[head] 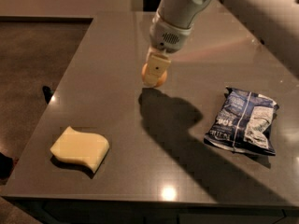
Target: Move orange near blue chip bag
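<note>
My gripper (154, 74) hangs from the white arm over the middle of the grey table (112, 50). It is shut on the orange (161, 81), a small round fruit that shows only partly behind the cream fingers (156, 67). The orange is held a little above the tabletop, with its shadow just below it. The blue chip bag (243, 120) lies flat at the right side of the table, well to the right of and nearer than the gripper. It is dark navy with white lettering.
A pale yellow wavy sponge (80, 147) lies near the table's front left corner. The table's left edge drops to a dark floor (32, 69). The arm's shadow crosses the tabletop between the gripper and the bag.
</note>
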`<action>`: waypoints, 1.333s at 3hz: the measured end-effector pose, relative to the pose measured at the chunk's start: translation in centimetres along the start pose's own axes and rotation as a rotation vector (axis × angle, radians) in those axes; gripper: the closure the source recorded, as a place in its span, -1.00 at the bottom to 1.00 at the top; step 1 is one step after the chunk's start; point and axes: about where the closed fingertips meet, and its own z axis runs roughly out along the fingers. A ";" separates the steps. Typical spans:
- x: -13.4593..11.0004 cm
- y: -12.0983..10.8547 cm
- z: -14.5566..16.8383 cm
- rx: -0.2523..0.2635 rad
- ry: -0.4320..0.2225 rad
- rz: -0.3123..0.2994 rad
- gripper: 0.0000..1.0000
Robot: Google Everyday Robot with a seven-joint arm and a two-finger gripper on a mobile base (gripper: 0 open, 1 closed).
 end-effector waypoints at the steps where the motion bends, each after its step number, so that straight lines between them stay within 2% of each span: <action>1: 4.9 -1.2 -2.4 0.047 0.023 0.081 1.00; 2: 11.7 -1.1 -4.1 0.077 0.041 0.193 1.00; 3: 14.9 -0.4 -3.8 0.072 0.051 0.240 1.00; 4: 15.8 0.4 -2.5 0.050 0.041 0.256 0.63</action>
